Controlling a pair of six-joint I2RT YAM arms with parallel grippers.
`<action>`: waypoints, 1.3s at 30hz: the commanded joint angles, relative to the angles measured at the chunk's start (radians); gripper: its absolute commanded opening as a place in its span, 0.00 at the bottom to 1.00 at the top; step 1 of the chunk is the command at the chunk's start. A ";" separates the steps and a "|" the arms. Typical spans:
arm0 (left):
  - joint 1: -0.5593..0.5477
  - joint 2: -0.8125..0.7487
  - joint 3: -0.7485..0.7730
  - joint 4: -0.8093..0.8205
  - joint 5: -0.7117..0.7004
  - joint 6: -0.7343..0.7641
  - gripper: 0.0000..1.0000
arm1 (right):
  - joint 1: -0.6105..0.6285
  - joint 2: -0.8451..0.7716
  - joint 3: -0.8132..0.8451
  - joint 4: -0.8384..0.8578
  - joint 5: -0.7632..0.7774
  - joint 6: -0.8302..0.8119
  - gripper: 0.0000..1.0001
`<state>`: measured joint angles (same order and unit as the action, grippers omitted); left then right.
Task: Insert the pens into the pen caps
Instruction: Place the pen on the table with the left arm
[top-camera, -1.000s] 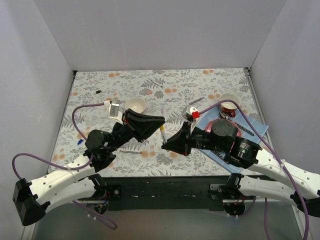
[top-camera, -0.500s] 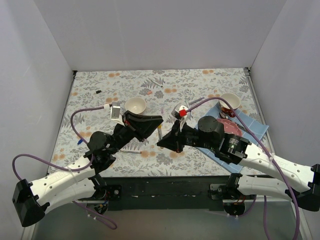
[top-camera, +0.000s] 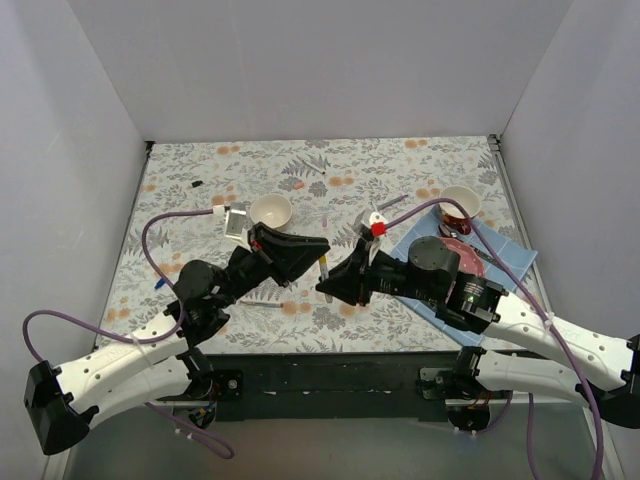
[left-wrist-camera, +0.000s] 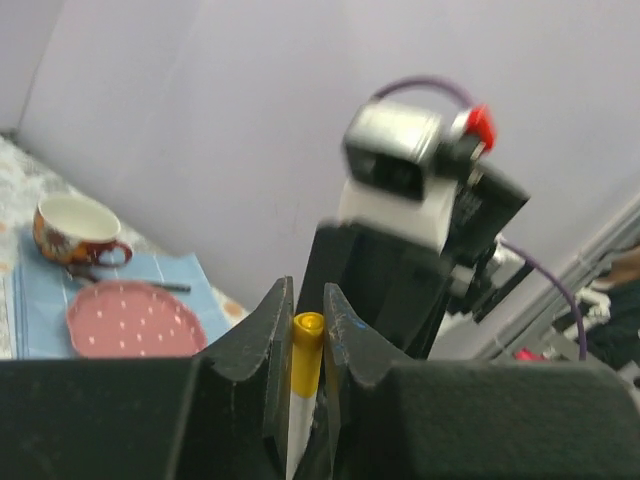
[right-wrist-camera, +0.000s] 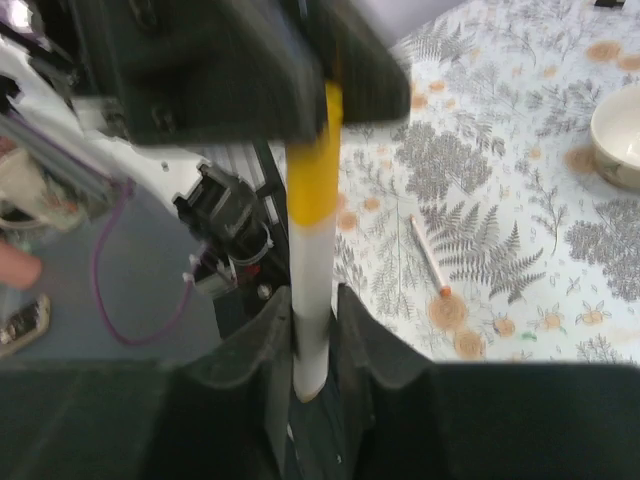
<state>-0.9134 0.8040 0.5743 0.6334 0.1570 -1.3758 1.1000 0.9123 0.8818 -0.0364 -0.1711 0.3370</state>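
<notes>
Above cloth (top-camera: 400, 165), L gripper (left-wrist-camera: 308, 296) & R gripper (right-wrist-camera: 314, 305) meet tip-to-tip, pen (right-wrist-camera: 312, 255) between

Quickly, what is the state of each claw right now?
Left claw: closed on the thin white pen with a yellow end.
Right claw: around the same pen's white barrel; grip cannot be told.

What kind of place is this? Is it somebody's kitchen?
Probably a robot test booth, not a kitchen: plain white walls box in a flowery cloth, and the left arm and right arm are bolted at its near edge.
</notes>
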 joint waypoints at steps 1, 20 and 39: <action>-0.032 0.060 0.060 -0.418 0.096 0.055 0.00 | -0.048 -0.130 -0.018 0.323 0.107 0.052 0.35; 0.188 0.668 0.233 -0.425 -0.212 -0.015 0.00 | -0.048 -0.546 -0.366 -0.154 0.274 0.246 0.71; 0.209 0.874 0.265 -0.538 -0.385 -0.178 0.45 | -0.049 -0.524 -0.320 -0.191 0.323 0.249 0.70</action>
<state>-0.7155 1.7081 0.7815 0.1947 -0.1421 -1.5330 1.0515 0.4000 0.5110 -0.2245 0.1257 0.5774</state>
